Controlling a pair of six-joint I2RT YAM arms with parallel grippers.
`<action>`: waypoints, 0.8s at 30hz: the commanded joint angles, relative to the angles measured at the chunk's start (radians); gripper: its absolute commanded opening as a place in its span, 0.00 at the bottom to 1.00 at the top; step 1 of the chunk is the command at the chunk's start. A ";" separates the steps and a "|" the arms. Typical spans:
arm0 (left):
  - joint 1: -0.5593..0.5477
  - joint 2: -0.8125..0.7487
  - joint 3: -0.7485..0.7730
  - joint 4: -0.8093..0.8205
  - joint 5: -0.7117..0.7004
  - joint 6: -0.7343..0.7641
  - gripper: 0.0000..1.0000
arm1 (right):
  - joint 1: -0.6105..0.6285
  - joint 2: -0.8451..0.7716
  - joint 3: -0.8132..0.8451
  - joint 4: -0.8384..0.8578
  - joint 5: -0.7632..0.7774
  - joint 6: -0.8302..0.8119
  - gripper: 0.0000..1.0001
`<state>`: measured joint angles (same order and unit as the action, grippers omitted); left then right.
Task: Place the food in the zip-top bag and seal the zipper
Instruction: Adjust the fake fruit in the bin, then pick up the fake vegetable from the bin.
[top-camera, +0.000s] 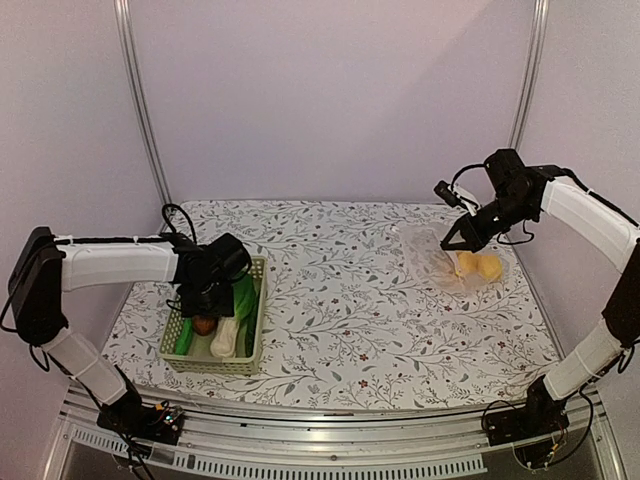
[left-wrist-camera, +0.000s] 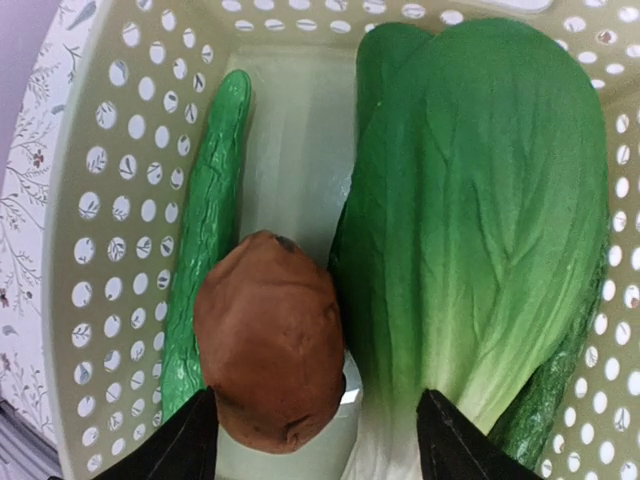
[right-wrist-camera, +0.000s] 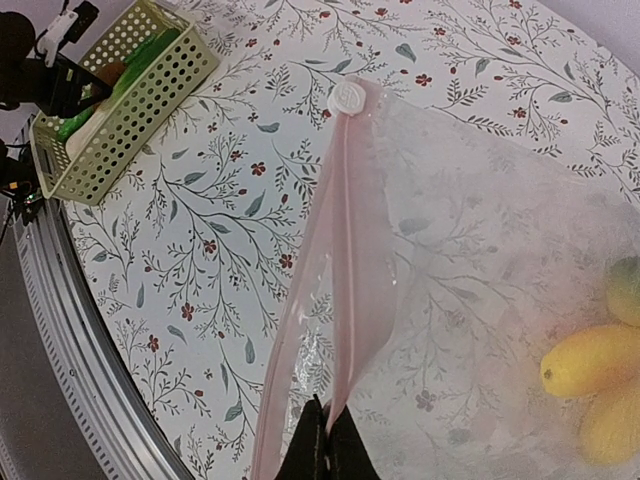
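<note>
My left gripper (left-wrist-camera: 315, 440) is open, low inside the pale green basket (top-camera: 256, 330), its fingers either side of the brown round piece (left-wrist-camera: 270, 340) and the white base of the bok choy (left-wrist-camera: 480, 230). The long green cucumber (left-wrist-camera: 205, 230) lies along the basket's left wall. My right gripper (right-wrist-camera: 328, 440) is shut on the pinkish zipper strip (right-wrist-camera: 345, 250) of the clear bag (right-wrist-camera: 480, 300) and holds that edge lifted. The bag (top-camera: 440, 262) lies at the right of the table with yellow pieces (right-wrist-camera: 590, 360) inside; a green-yellow one (right-wrist-camera: 625, 290) shows at the frame edge.
A white slider tab (right-wrist-camera: 349, 97) sits at the far end of the zipper. The basket (right-wrist-camera: 120, 110) shows far off in the right wrist view. The floral tablecloth (top-camera: 350, 300) lies between basket and bag. Metal rail runs along the near edge (top-camera: 330, 415).
</note>
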<state>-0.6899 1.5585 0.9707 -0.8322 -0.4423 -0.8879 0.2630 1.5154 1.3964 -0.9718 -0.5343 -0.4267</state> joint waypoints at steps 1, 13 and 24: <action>0.007 -0.069 0.033 -0.028 -0.019 0.002 0.67 | 0.014 -0.014 -0.010 -0.004 -0.018 -0.003 0.00; 0.038 -0.014 0.002 -0.023 -0.027 0.011 0.61 | 0.020 -0.009 0.000 -0.011 -0.016 -0.003 0.00; 0.061 0.079 -0.010 0.013 -0.001 0.040 0.49 | 0.024 -0.013 -0.003 -0.013 -0.003 -0.004 0.00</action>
<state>-0.6445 1.6215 0.9768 -0.8413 -0.4633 -0.8600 0.2756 1.5154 1.3964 -0.9730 -0.5339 -0.4267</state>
